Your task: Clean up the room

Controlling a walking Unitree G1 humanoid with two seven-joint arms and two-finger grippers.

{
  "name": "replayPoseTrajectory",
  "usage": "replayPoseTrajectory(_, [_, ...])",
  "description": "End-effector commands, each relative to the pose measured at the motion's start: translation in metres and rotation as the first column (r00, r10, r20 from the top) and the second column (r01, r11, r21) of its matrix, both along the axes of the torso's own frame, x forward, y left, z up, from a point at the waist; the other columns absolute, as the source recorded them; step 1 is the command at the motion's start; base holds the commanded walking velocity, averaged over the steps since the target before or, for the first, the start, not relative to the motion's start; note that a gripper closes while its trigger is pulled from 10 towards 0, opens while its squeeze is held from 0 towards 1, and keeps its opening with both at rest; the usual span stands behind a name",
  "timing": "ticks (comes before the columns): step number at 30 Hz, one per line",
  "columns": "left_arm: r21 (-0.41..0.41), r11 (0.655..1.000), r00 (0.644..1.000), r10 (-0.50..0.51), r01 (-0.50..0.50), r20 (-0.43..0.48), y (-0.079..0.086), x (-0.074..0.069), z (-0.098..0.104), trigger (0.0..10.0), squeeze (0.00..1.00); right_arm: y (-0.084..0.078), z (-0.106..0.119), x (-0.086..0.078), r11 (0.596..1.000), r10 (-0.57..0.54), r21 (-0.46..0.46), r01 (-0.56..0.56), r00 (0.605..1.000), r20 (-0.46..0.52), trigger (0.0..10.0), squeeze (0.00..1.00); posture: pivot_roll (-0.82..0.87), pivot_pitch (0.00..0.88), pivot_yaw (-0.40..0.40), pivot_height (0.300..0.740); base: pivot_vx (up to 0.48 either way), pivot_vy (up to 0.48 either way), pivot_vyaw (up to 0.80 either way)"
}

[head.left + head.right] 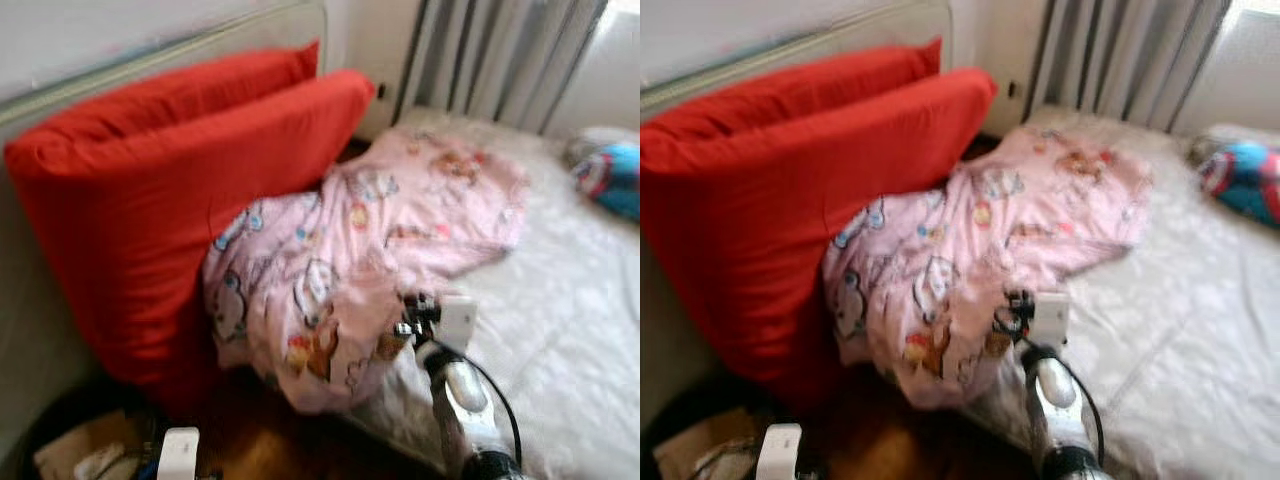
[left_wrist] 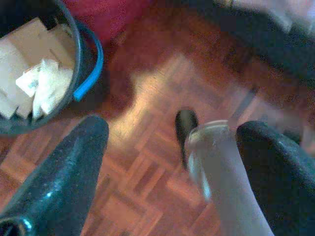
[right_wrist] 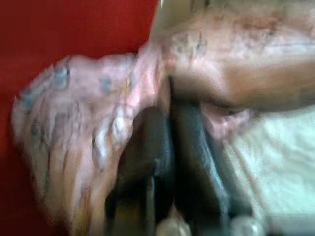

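Two red pillows (image 1: 180, 190), one pink blanket (image 1: 350, 260).

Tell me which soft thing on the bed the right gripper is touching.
The pink cartoon-print blanket, bunched beside the red pillows. The right gripper presses into its folds; the blue toy lies far off.

The right gripper (image 3: 170, 147) shows plainly against the pink blanket (image 1: 370, 250). The red pillows (image 1: 170, 190) hide most of the headboard (pale, far left), and the bin (image 2: 29, 69) is cut off.
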State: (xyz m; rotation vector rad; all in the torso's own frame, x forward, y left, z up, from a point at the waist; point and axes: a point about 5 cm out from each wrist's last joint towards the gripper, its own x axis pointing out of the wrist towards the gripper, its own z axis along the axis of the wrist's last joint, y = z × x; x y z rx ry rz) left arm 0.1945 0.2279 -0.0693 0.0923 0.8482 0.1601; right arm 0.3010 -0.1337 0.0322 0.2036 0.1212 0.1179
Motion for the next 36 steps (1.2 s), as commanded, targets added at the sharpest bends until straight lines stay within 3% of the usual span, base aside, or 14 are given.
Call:
replayPoseTrajectory(1, [-0.017, 1.0, 0.998, -0.001, 0.0, -0.056, -0.0045, -0.0153, -0.0092, 10.0, 0.0, 0.0006, 0.0065, 0.0045, 1.0, -0.001, -0.002, 0.001, 1.0, 0.029, 10.0, 0.0, -0.01, 0.057, -0.058, 0.74, -0.244, 0.0, 0.0])
replayPoseTrajectory(36, [-0.014, 1.0, 0.998, -0.012, 0.011, -0.054, -0.0056, -0.0144, -0.009, 10.0, 0.0, 0.0027, 0.0069, 0.0039, 1.0, -0.002, -0.026, 0.003, 0.999, 0.04, 10.0, 0.0, -0.01, 0.056, -0.057, 0.74, -0.244, 0.0, 0.0])
